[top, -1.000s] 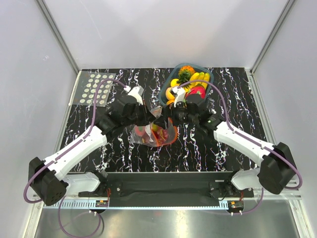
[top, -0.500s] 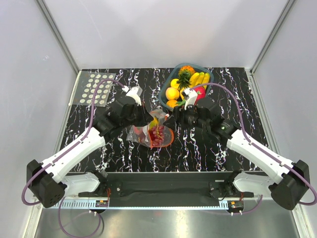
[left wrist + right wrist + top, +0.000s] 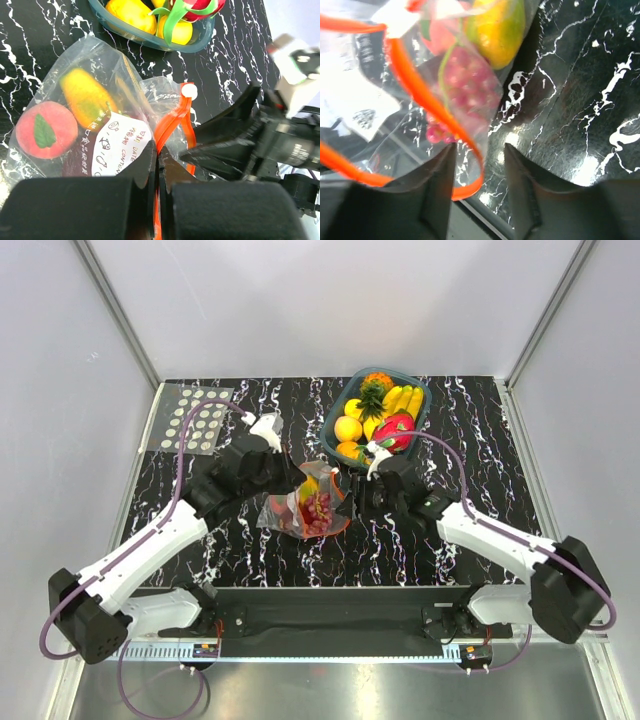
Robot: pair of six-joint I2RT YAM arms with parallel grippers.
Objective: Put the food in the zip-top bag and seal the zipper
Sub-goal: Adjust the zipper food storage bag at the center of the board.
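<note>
- While some toy fruits [image 3: 87,97] sit inside the clear zip-top bag [image 3: 300,512] on the counter [image 3: 400,550], more fill the teal tray [image 3: 198,46].
- Left pincer [image 3: 156,161] pinches the bag; right pincer [image 3: 480,155] half-wide around its unsealed red-orange zipper [image 3: 415,90].

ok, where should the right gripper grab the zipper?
On the bowed side of the open loop, opposite where the left gripper pinches it. Bring the right gripper in from the robot's right, one finger inside the mouth, one outside: the zipper is a thin flat strip standing open there.
</note>
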